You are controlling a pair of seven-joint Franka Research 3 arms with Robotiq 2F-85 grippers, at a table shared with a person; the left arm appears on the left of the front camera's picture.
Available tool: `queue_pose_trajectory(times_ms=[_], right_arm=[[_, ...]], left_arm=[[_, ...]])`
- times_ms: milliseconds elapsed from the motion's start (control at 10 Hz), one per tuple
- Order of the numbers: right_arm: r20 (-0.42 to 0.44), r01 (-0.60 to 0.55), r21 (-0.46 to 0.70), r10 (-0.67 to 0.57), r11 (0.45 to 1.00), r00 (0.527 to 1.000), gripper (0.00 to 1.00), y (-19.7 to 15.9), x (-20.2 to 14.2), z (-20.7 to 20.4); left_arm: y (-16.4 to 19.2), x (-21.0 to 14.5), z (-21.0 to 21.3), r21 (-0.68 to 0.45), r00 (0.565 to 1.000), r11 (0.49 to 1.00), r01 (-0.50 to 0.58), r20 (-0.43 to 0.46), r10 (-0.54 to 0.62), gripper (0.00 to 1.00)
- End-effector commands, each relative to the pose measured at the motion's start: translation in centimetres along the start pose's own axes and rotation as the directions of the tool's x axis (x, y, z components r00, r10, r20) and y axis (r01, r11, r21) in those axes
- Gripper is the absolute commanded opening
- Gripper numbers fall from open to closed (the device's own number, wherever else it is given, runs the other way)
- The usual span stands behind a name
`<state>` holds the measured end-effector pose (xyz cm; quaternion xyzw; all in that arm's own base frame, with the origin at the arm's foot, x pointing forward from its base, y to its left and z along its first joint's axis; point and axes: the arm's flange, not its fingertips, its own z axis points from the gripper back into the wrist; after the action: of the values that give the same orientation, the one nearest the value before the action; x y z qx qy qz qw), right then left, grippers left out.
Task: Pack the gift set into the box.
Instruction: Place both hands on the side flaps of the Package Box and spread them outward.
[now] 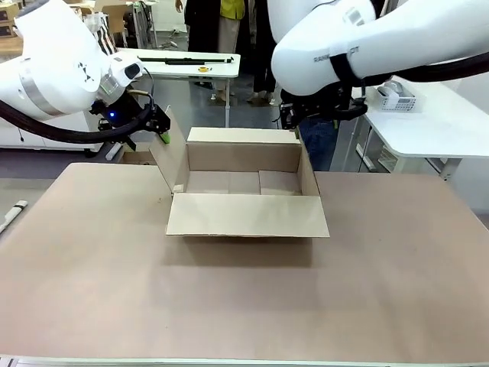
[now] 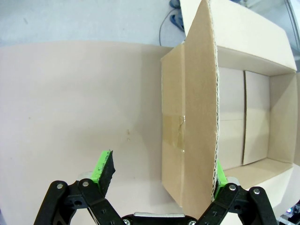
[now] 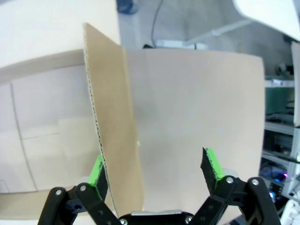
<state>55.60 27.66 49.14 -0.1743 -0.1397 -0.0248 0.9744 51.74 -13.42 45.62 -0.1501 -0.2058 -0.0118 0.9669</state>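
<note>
The box (image 1: 244,182), a brown corrugated carton, stands open in the middle of the table with nothing inside it. Its near flap (image 1: 246,215) lies folded out flat toward me. My left gripper (image 1: 160,126) is open at the box's upright left flap (image 2: 192,117). That flap stands between the fingers and close against the right pad (image 2: 219,176). My right gripper (image 1: 293,122) is open at the right flap (image 3: 115,126), which stands between its fingers beside the left pad (image 3: 96,174). The gift set is out of view.
The brown table top (image 1: 229,306) has free room in front of and beside the carton. A white side table (image 1: 435,122) at the right carries a white lattice basket (image 1: 397,96). Another white table (image 1: 183,61) and standing people are behind.
</note>
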Motion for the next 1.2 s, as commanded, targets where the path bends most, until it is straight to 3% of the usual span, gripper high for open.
queue_pose_trajectory(times_ms=[0, 100, 200, 500, 900, 1100], right_arm=[[0.049, 0.089, -0.013, -0.089, 0.996, 0.995, 1.0, -2.5, -1.9, 0.0], [-0.036, 0.066, 0.067, -0.064, 0.996, 0.997, 1.0, -2.4, -2.6, 0.2], [0.003, 0.026, -0.004, -0.026, 1.0, 1.0, 1.0, -1.3, -0.3, 0.3], [-0.013, 0.034, 0.007, -0.034, 0.999, 0.999, 1.0, -1.8, -0.9, 0.4], [-0.202, 0.132, 0.297, -0.073, 0.946, 0.977, 1.0, -11.8, 0.6, -2.5], [-0.291, 0.183, 0.404, -0.064, 0.896, 0.955, 1.0, -14.3, 1.3, -5.3]], left_arm=[[0.0, 0.0, 0.2, 0.014, 1.0, 1.0, -0.009, -0.001, 0.009, 1.0], [0.0, 0.0, 0.2, 0.014, 1.0, 1.0, -0.009, -0.001, 0.009, 1.0], [0.0, 0.0, 0.2, 0.014, 1.0, 1.0, -0.009, -0.001, 0.009, 1.0], [0.0, 0.0, 0.2, 0.014, 1.0, 1.0, -0.009, -0.001, 0.009, 1.0], [0.0, 0.0, 0.2, 0.014, 1.0, 1.0, -0.009, -0.001, 0.009, 1.0], [0.0, 0.0, 0.2, 0.014, 1.0, 1.0, -0.009, -0.001, 0.009, 1.0]])
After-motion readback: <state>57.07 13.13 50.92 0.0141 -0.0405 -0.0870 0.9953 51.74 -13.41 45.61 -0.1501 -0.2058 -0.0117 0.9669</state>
